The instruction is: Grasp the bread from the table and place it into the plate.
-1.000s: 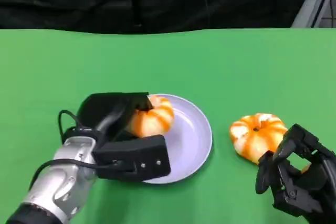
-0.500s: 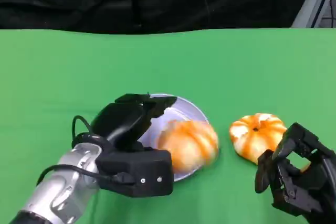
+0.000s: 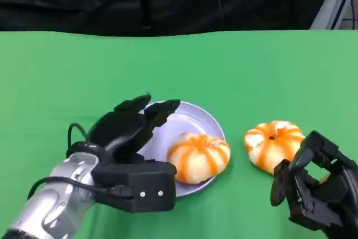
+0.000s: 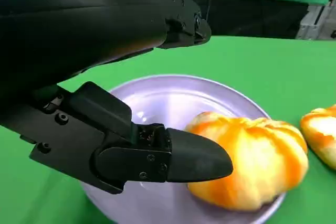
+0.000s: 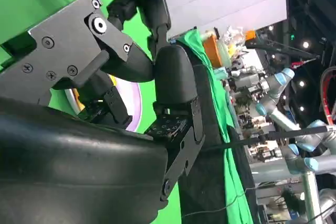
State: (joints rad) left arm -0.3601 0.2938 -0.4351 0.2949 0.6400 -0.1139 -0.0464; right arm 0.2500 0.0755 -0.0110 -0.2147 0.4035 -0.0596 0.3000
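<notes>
Glossy ridged bread (image 3: 198, 157) – round lilac plate (image 3: 196, 124), green table (image 3: 235, 71)

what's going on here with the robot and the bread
The robot is moving bread onto a plate. One orange-striped bread lies on the lavender plate, at its right side, and the left hand hovers over the plate with fingers spread, holding nothing. A second bread sits on the green table to the right of the plate. The right hand waits just below it in the head view, fingers curled and empty.
</notes>
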